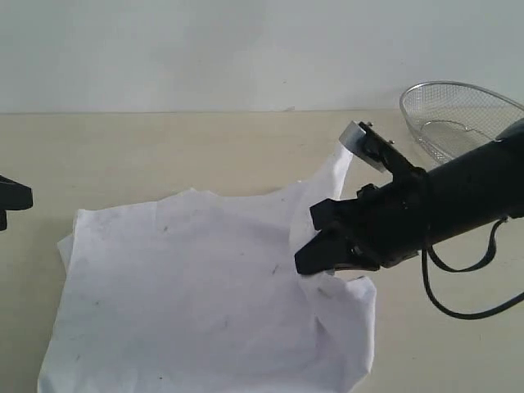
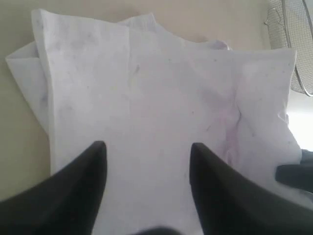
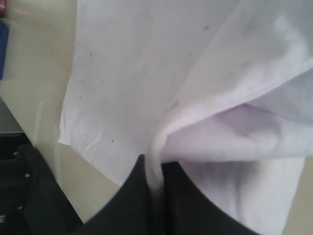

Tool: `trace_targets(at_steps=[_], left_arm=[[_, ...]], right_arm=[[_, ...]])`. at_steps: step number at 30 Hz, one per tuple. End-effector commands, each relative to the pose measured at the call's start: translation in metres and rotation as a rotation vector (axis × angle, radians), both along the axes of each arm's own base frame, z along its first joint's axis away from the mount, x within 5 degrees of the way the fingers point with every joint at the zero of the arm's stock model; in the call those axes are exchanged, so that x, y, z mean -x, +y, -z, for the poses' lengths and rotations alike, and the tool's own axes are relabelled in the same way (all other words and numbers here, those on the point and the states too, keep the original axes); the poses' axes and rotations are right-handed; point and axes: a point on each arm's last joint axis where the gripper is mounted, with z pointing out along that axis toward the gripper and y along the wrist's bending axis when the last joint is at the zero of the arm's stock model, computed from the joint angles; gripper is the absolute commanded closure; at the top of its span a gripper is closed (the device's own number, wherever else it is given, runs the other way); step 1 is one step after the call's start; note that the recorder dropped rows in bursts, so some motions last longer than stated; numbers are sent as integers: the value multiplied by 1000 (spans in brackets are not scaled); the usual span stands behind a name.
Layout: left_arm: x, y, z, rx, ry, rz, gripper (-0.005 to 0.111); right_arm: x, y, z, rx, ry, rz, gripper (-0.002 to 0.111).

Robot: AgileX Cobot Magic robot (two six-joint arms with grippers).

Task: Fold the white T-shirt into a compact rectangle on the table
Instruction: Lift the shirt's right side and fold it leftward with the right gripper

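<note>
The white T-shirt point(image 1: 188, 286) lies spread on the table point(image 1: 164, 147), its left side folded under and no lettering showing. My right gripper point(image 1: 307, 239) is at the shirt's right side, shut on a raised fold of the fabric point(image 3: 155, 166); the cloth hangs pinched between the black fingers point(image 3: 129, 196). A strip of the shirt rises behind it toward the arm. My left gripper point(image 2: 146, 156) is open, its two fingers apart above the flat shirt point(image 2: 146, 88) with nothing between them. In the exterior view only its black tip point(image 1: 11, 198) shows at the left edge.
A silver wire-mesh basket point(image 1: 458, 119) stands at the back right of the table, also in the left wrist view as a mesh basket point(image 2: 293, 44). A black cable point(image 1: 458, 307) loops under the right arm. Bare tabletop lies behind and left of the shirt.
</note>
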Motion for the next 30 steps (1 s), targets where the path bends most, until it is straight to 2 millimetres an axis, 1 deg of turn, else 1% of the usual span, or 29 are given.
trace_targets(at_steps=[1,6,13,19,22,25,30], left_arm=[[1,-2,0,15,2,13,58],[1,-2,0,15,2,13,58],[1,-2,0,15,2,13,58],[1,-2,0,16,3,15,58],[1,-2,0,16,3,15,58],[1,-2,0,18,4,17,58],[1,-3,0,20,4,19,58]], right_arm=[[3,8,-5,-48,-21,-19,109],[4,15,-7,-57,-32,-41,109],[0,43,-24,-74,-90,-115,109],[-2,60,-37,-81,-135,-150,109],[-2,69,-35,-80,-119,-177,109],[-3,78,-29,-74,-101,-199,109],[-1,93,-27,-71,-107,-241,109]])
